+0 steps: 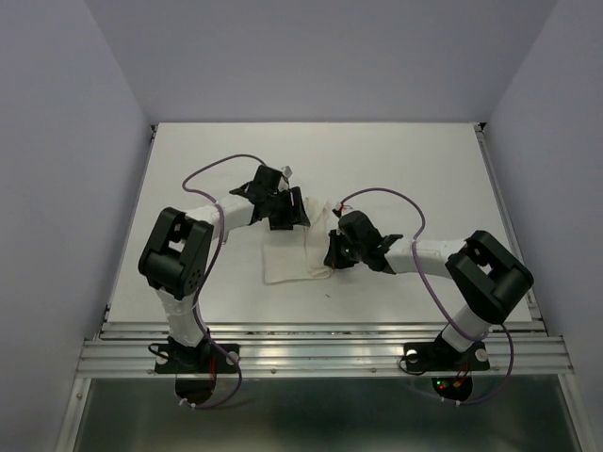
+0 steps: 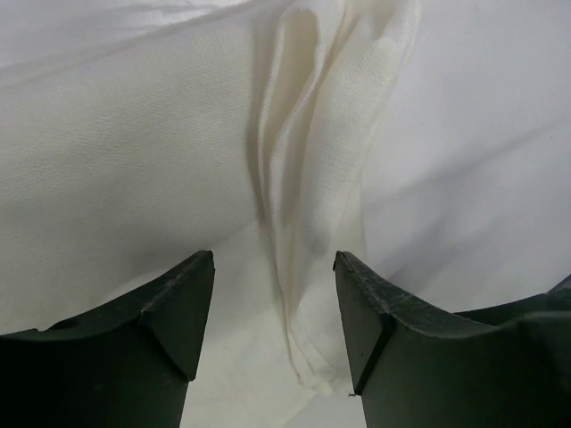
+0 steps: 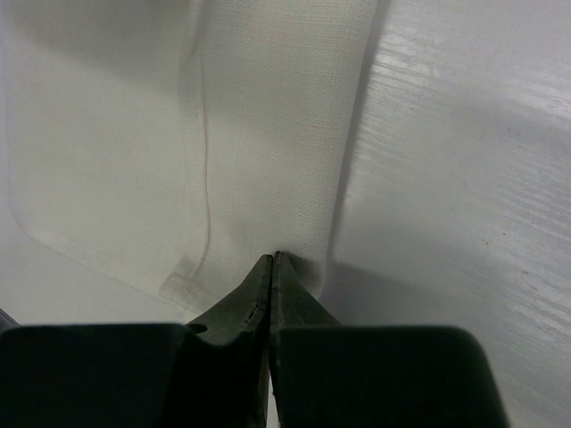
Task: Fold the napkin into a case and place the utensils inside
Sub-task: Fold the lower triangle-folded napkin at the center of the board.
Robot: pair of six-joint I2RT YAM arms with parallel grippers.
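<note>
Counting from the left in the overhead view, I find two arms, two grippers and one napkin [image 1: 290, 262], lying mid-table [image 1: 424, 169] between the grippers. The left gripper [image 1: 294, 211] sits over the napkin's far edge, and the right gripper [image 1: 332, 256] is at its right edge. The overhead view does not show how either pair of jaws stands.

The left wrist view does: the left gripper [image 2: 275, 267] has its jaws well apart, with one raised ridge [image 2: 294, 143] of bunched cloth running between them.

In the right wrist view, the right gripper [image 3: 272, 260] has its jaws pressed together, tips meeting the napkin's [image 3: 277, 116] near right corner. I cannot tell whether cloth is caught.
</note>
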